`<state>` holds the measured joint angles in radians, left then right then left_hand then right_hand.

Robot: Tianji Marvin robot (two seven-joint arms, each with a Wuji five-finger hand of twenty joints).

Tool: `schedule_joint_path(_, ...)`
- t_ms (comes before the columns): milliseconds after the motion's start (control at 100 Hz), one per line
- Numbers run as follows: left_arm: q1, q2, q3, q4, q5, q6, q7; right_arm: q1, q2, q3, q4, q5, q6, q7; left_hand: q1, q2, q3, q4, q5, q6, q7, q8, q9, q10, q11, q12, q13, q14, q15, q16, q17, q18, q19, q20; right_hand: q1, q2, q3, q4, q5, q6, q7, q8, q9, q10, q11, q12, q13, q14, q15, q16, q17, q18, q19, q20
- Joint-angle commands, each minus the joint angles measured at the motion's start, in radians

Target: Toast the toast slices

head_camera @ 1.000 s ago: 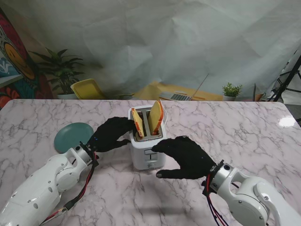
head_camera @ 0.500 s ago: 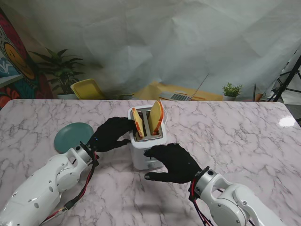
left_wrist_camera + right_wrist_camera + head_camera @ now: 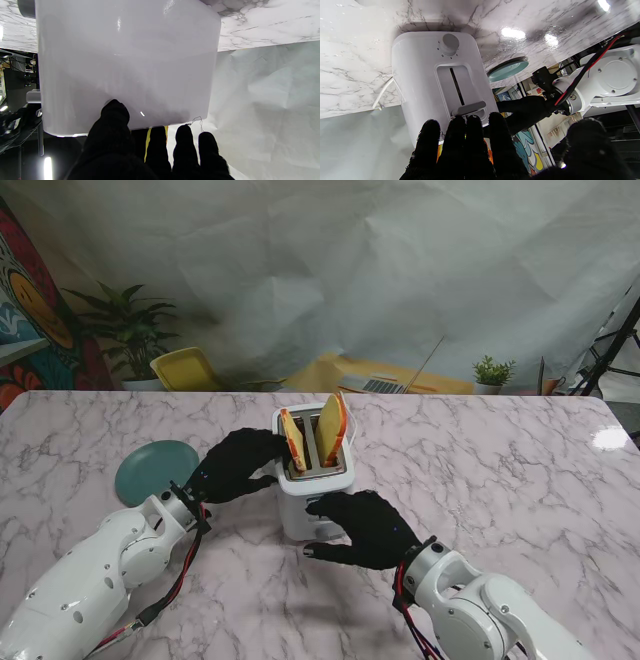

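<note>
A white toaster (image 3: 312,502) stands mid-table with two toast slices upright in its slots, the left slice (image 3: 292,441) and the right slice (image 3: 331,430), both sticking out high. My left hand (image 3: 236,464) lies against the toaster's left side (image 3: 125,62), thumb on the wall, fingers stretched over the top rim. My right hand (image 3: 362,527) is at the toaster's front, fingers spread. In the right wrist view its fingertips (image 3: 472,120) touch the grey lever (image 3: 469,108), which sits at the upper end of its slot. A round knob (image 3: 450,43) is lower on the front face.
A teal plate (image 3: 157,470) lies on the marble table (image 3: 520,470) left of the toaster, beyond my left forearm. A white cord (image 3: 382,93) trails from the toaster's far side. A yellow chair (image 3: 188,368) and plants stand behind the table.
My right hand has slid left and closer to the toaster's front, bringing its fingertips onto the lever. The left hand, the toaster and the slices have stayed put.
</note>
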<state>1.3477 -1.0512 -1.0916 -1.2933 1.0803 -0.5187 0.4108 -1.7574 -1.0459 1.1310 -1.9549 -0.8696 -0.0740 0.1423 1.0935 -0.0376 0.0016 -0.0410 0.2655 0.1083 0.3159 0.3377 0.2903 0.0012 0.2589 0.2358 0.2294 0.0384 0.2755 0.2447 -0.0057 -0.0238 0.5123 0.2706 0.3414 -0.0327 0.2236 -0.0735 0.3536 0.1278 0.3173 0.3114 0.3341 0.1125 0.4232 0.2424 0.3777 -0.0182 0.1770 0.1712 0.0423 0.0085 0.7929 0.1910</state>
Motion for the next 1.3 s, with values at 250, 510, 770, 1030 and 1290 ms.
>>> schedule_joint_path(250, 0.009, -0.005, 0.002, 0.001, 0.002, 0.002, -0.009, 0.041, -0.002, -0.04, 0.043, 0.016, 0.068, 0.039, 0.04, 0.053, -0.004, 0.022, 0.036, -0.024, 0.041, 0.006, 0.019, -0.018, 0.008, 0.001, 0.014, -0.018, 0.002, -0.009, -0.014, -0.027, 0.028, 0.012, 0.021, 0.048, -0.033, 0.023, 0.0, 0.034, -0.036, -0.024, -0.031, 0.016, -0.034, -0.012, -0.021, 0.038, -0.064, -0.042, 0.001, -0.044, -0.008, -0.022)
schedule_joint_path(510, 0.009, -0.006, 0.0, 0.004, 0.002, 0.005, 0.003, 0.088, 0.002, -0.107, 0.13, 0.079, 0.1, 0.065, 0.04, 0.052, -0.004, 0.022, 0.037, -0.023, 0.041, 0.005, 0.02, -0.015, 0.007, 0.001, 0.015, -0.015, 0.001, -0.007, -0.014, -0.027, 0.03, 0.013, 0.03, 0.059, -0.042, 0.026, -0.004, 0.029, -0.039, -0.021, -0.044, 0.004, -0.037, -0.013, -0.036, 0.029, -0.068, -0.044, -0.017, -0.053, -0.013, -0.025)
schedule_joint_path(770, 0.012, -0.005, -0.005, 0.001, 0.009, 0.002, 0.011, 0.136, 0.004, -0.168, 0.205, 0.123, 0.124, 0.081, 0.04, 0.052, -0.004, 0.022, 0.038, -0.022, 0.043, 0.004, 0.022, -0.015, 0.007, 0.001, 0.015, -0.014, 0.001, -0.007, -0.014, -0.028, 0.031, 0.013, 0.038, 0.069, -0.051, 0.028, -0.015, 0.025, -0.04, -0.014, -0.057, -0.006, -0.035, -0.013, -0.056, 0.018, -0.066, -0.042, -0.035, -0.059, -0.017, -0.029)
schedule_joint_path(1030, 0.022, -0.003, -0.018, -0.008, 0.015, 0.0, 0.006, 0.136, 0.001, -0.177, 0.236, 0.146, 0.139, 0.072, 0.04, 0.051, -0.004, 0.022, 0.041, -0.021, 0.043, 0.004, 0.023, -0.014, 0.007, 0.001, 0.017, -0.014, 0.001, -0.006, -0.015, -0.027, 0.032, 0.013, 0.049, 0.074, -0.061, 0.03, -0.016, 0.023, -0.037, -0.006, -0.061, -0.01, -0.029, -0.011, -0.064, 0.014, -0.061, -0.04, -0.041, -0.063, -0.015, -0.031)
schedule_joint_path(1290, 0.022, -0.003, -0.019, -0.003, 0.019, 0.002, 0.016, 0.113, 0.001, -0.145, 0.198, 0.133, 0.124, 0.07, 0.042, 0.052, -0.004, 0.022, 0.042, -0.022, 0.044, 0.004, 0.023, -0.013, 0.007, 0.001, 0.018, -0.013, 0.002, -0.005, -0.015, -0.026, 0.032, 0.013, 0.053, 0.079, -0.073, 0.031, -0.015, 0.021, -0.035, 0.0, -0.059, -0.011, -0.025, -0.01, -0.063, 0.014, -0.057, -0.038, -0.041, -0.059, -0.013, -0.032)
